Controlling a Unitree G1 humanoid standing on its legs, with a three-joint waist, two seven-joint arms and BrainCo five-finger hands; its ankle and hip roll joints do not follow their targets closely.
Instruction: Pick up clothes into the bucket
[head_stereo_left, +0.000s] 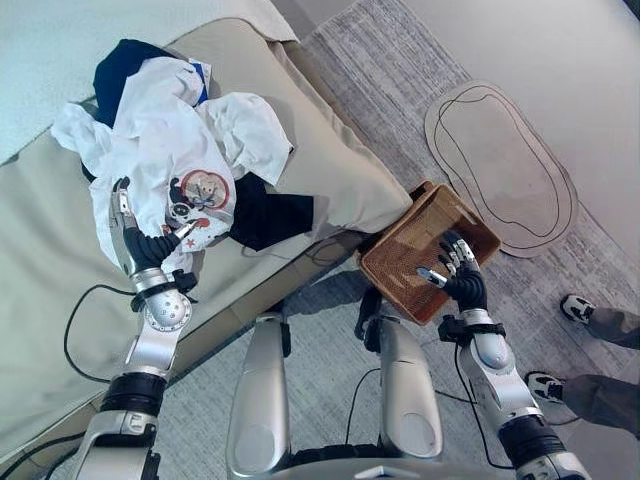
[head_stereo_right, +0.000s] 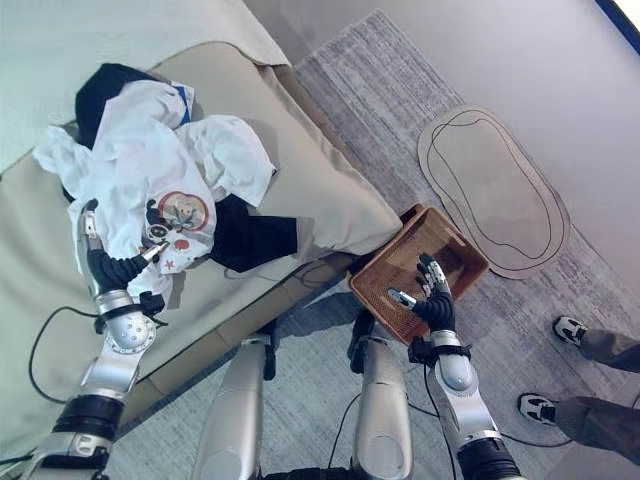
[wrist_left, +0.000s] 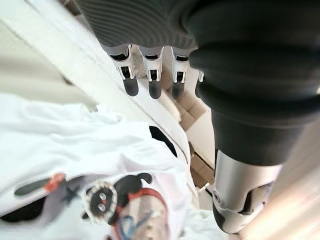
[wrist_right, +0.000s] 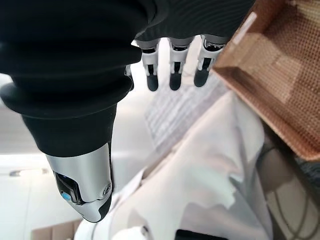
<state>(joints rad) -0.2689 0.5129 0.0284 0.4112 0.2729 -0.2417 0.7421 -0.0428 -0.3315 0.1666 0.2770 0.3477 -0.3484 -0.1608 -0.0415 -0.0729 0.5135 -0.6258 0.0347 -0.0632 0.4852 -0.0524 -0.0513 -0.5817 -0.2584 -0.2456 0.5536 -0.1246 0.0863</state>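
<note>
A pile of clothes lies on the beige cushion (head_stereo_left: 335, 165): a white shirt (head_stereo_left: 165, 140) with a round printed badge on top, a dark navy garment (head_stereo_left: 265, 215) under it. My left hand (head_stereo_left: 138, 245) hovers above the near edge of the white shirt (wrist_left: 75, 145), open, fingers straight over the cloth, thumb tip by the badge. The brown woven basket (head_stereo_left: 395, 262) stands on the floor beside the cushion. My right hand (head_stereo_left: 460, 272) hovers open over the near side of the basket (wrist_right: 280, 75), holding nothing.
A grey rug (head_stereo_left: 390, 70) covers the floor past the basket, with a pale oval mat (head_stereo_left: 500, 165) beyond it. A person's shoes (head_stereo_left: 575, 308) stand at the right edge. A light blanket (head_stereo_left: 60, 50) lies at the cushion's far left.
</note>
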